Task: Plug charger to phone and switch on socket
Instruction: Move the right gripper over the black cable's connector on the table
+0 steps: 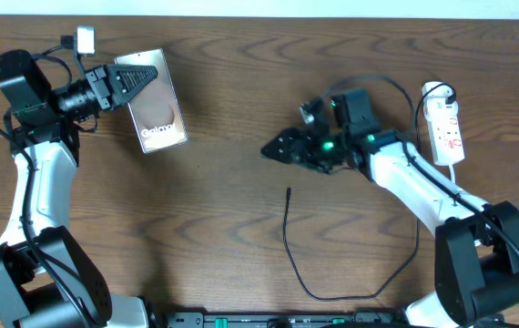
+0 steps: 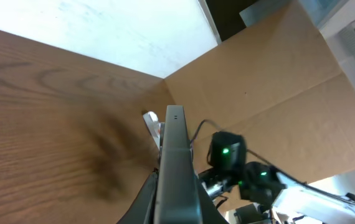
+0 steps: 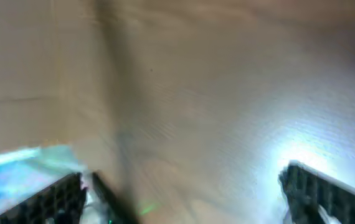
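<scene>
The phone (image 1: 155, 102), bronze-brown with white "Galaxy" lettering, is at the far left. My left gripper (image 1: 132, 87) is shut on its far end. In the left wrist view the phone (image 2: 175, 155) shows edge-on between the fingers (image 2: 174, 208), casting a shadow on the wood. The charger (image 1: 288, 228) lies loose in the middle, its plug tip (image 1: 288, 190) pointing away from me. My right gripper (image 1: 276, 148) hovers just beyond the tip, open and empty; its wrist view is blurred, with the fingers (image 3: 190, 199) wide apart. The socket (image 1: 446, 126) lies at the far right.
The socket's white lead (image 1: 455, 178) runs down beside my right arm. The black cable loops along the front edge (image 1: 341, 296) and up toward the right arm. Cardboard walls (image 2: 277, 81) show beyond the table in the left wrist view.
</scene>
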Available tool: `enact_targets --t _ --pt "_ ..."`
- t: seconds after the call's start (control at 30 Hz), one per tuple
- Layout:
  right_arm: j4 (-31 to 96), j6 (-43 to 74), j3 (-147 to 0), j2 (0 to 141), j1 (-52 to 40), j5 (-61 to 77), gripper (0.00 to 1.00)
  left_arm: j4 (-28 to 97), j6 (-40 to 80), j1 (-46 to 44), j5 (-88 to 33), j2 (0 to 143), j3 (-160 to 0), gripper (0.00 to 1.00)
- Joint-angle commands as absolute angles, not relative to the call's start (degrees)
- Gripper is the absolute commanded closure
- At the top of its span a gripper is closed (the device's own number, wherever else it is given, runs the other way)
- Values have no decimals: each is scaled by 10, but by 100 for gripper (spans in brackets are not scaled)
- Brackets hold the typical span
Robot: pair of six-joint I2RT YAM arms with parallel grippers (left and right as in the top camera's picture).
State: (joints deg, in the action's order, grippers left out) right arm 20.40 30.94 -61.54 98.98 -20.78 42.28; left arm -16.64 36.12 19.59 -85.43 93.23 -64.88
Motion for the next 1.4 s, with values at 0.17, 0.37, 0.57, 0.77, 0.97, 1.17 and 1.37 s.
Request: enact_targets --t 0.17,0.37,0.57,0.77,0.97,1.17,1.37 --pt "442 406 -722 987 -272 117 4 -170 356 196 -874 925 -649 92" --pt "444 497 -701 996 -307 101 10 -170 356 196 -874 925 -649 92" --pt "443 545 -701 1035 -339 81 8 -170 356 196 -874 925 -649 92" --pt "443 557 -701 1089 -352 86 6 -170 349 196 -874 925 -649 93" --pt "441 559 -701 1105 -352 91 8 -170 349 196 -874 925 -649 92" --pt "441 564 -700 1114 -354 91 27 -170 349 196 -874 925 -649 92" --pt "441 568 -700 1133 -354 90 39 -170 349 196 -874 925 -649 92"
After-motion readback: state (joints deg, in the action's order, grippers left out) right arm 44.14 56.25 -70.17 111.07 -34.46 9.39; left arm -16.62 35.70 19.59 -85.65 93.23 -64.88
